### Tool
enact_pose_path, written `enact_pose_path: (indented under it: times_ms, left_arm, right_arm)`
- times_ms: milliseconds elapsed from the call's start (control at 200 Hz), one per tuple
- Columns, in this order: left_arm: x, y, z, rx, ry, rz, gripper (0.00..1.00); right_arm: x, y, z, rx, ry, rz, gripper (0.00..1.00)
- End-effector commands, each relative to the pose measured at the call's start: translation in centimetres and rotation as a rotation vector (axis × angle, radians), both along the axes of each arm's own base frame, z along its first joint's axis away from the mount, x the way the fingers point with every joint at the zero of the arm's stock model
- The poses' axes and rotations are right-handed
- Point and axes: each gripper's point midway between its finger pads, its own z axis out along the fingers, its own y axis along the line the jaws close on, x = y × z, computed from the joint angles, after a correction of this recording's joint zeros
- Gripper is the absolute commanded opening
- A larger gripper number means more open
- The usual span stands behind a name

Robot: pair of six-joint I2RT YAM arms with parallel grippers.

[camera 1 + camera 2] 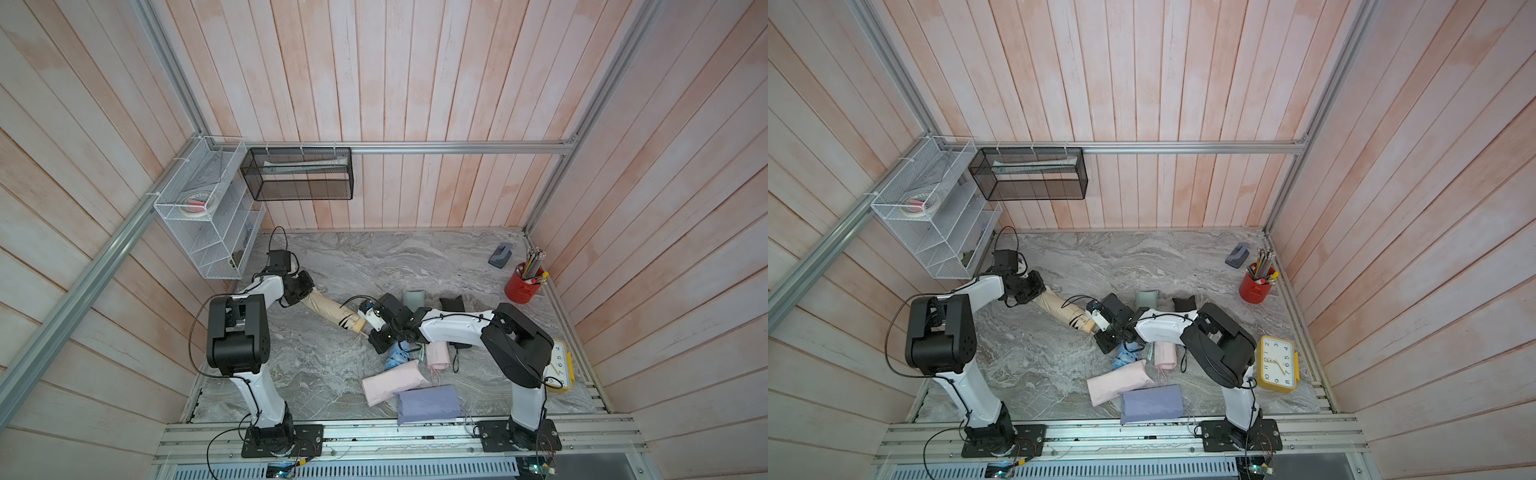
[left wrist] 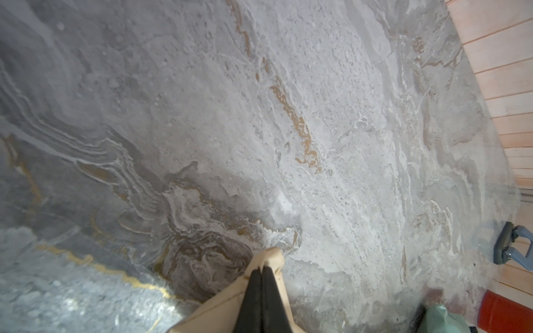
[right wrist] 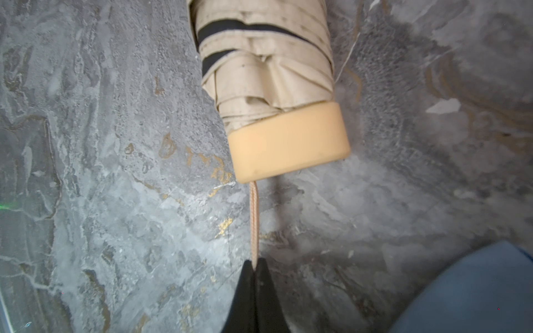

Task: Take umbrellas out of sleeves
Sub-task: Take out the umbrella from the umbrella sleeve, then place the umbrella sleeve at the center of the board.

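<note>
Right wrist view: the right claw (image 3: pixel 255 263) is pressed together on the thin wrist cord (image 3: pixel 253 219) of the beige umbrella (image 3: pixel 265 72). The umbrella's handle cap (image 3: pixel 288 141) and strapped pleats lie bare on the counter (image 3: pixel 115 173). In the left wrist view the left claw (image 2: pixel 262 272) pinches the closed end of the beige sleeve (image 2: pixel 219 311). In both top views the umbrella lies between the two claws near the middle of the counter, its far part inside the sleeve. The step in hand looks like drawing umbrella and sleeve apart. To do it well, I would pull straight along the umbrella's length, low over the counter, keeping the cord taut and in line with the cap. A sideways tug could slip the thin cord from the claw or bunch the sleeve's mouth on the pleats.
</note>
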Motion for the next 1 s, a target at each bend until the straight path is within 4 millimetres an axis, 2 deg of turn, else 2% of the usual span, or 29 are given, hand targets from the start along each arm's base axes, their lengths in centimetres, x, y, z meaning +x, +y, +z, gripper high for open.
enact_pose_path:
  times_ms: [0,475,995]
  left_arm:
    - [2.0,1.5,2.8,0.033,-0.100,0.025,0.00]
    - [2.7,1.6,3.9,0.041,-0.117,0.023,0.00]
    - [3.4,2.7,5.9,0.105,-0.139,0.022,0.00]
  right_arm:
    - [-1.5,-1.7,-1.1,-0.067,0.050,-0.009,0.00]
    - [-1.8,-1.8,-1.2,-0.066,0.051,-0.011,0.00]
    - [-1.8,-1.7,-1.1,-0.061,0.049,-0.010,0.00]
